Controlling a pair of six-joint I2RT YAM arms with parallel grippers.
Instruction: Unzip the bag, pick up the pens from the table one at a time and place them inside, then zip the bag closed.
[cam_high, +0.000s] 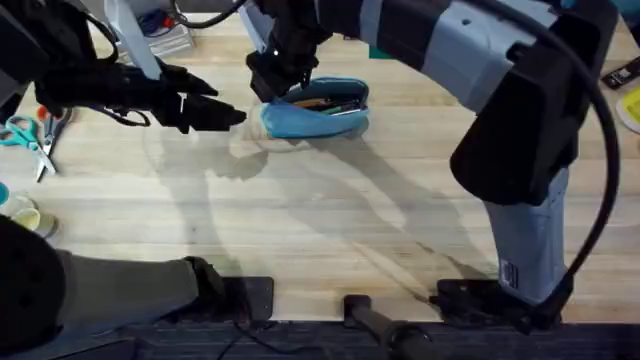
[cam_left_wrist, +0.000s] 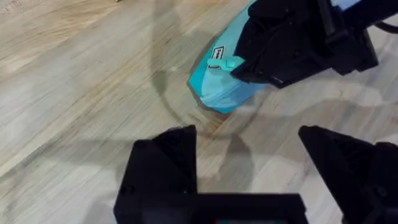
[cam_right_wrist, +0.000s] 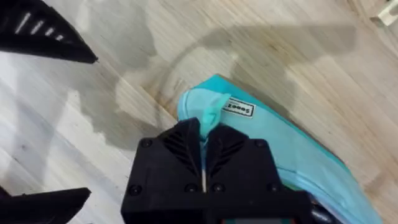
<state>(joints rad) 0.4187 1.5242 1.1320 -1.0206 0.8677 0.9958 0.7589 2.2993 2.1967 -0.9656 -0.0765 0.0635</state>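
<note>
The turquoise bag (cam_high: 318, 120) lies on the table (cam_high: 330, 220) at the far middle. Its top gapes, and slim dark pens (cam_high: 328, 102) lie inside. My right gripper (cam_high: 270, 88) reaches across to the bag's left end. In the right wrist view this gripper (cam_right_wrist: 203, 134) is shut on the small teal zipper pull tab (cam_right_wrist: 211, 115), next to the white label (cam_right_wrist: 237, 108). My left gripper (cam_high: 228, 115) hovers just left of the bag, open and holding nothing. In its own view the left gripper (cam_left_wrist: 249, 155) faces the bag's end (cam_left_wrist: 214, 90).
Scissors (cam_high: 30, 135) with teal and orange handles lie at the left edge. A small jar (cam_high: 25, 215) stands below them. A clear box (cam_high: 165, 35) sits at the back left, and a yellow item (cam_high: 632, 105) at the right edge.
</note>
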